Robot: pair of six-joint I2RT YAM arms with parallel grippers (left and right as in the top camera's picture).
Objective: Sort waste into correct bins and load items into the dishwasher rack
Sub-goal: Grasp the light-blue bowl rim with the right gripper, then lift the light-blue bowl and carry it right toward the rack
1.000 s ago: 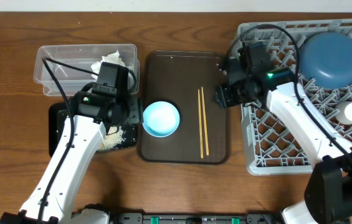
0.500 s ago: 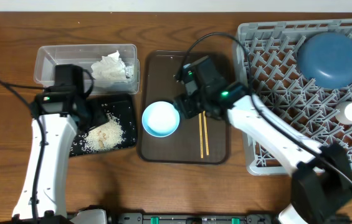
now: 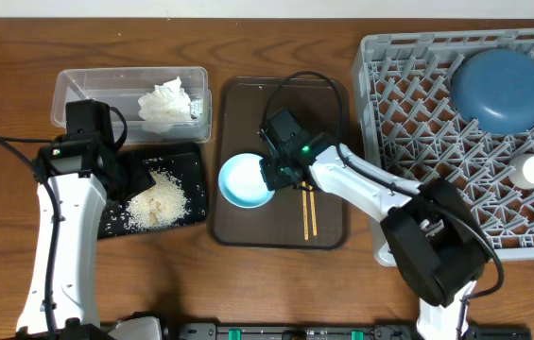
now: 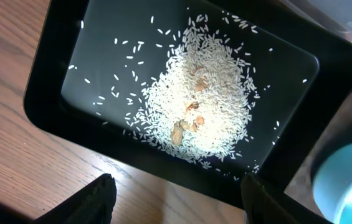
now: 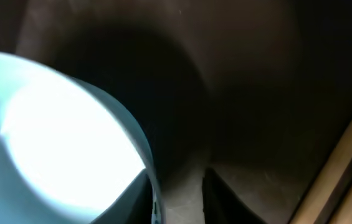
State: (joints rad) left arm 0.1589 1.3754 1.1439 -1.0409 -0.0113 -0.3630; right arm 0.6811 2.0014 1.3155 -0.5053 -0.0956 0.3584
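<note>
Grasping small light-blue bowl (image 3: 243, 181) rim: right tool (image 5: 179, 186) narrow astride it, grip unconfirmed; left tool (image 4: 176, 200) wide, empty. Next: lift to dishwasher rack (image 3: 418, 123).

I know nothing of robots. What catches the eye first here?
The big grey rack fills the right side, a dark blue bowl in its far corner. In the middle, the right hand is at the rim of a light-blue bowl on a brown tray. Left, rice heaps in a black tray.
</note>
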